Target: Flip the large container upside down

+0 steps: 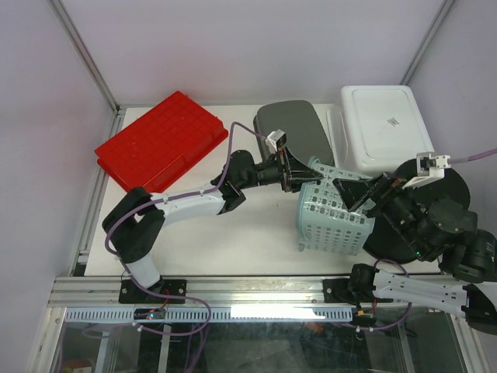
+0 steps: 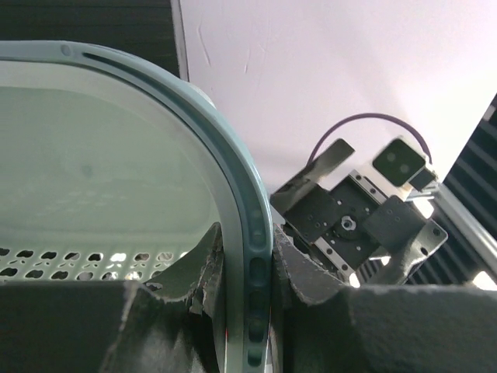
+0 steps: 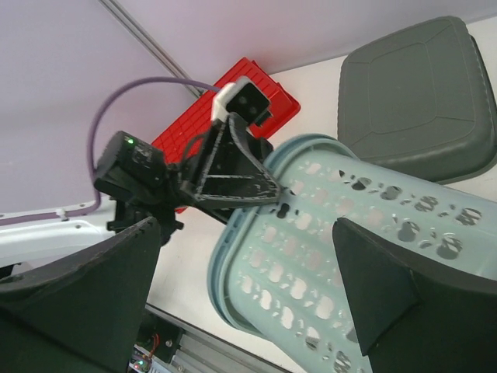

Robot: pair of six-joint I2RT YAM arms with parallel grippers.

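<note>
The large container (image 1: pixel 334 217) is a pale teal perforated basket, tipped onto its side with its mouth facing left. My left gripper (image 1: pixel 299 180) is shut on its upper rim (image 2: pixel 252 233), one finger inside the basket and one outside. In the right wrist view the left gripper (image 3: pixel 233 167) pinches the rim at the top of the basket (image 3: pixel 349 256). My right gripper (image 1: pixel 365 194) stands open just above the basket's upturned side wall, its fingers (image 3: pixel 380 287) wide apart and nothing between them. I cannot tell whether it touches the wall.
A red ribbed tray (image 1: pixel 163 140) lies at the back left. A grey container (image 1: pixel 293 128) and a white one (image 1: pixel 380 124) sit bottom-up at the back. A black round disc (image 1: pixel 443 194) lies under the right arm. Enclosure walls surround the table.
</note>
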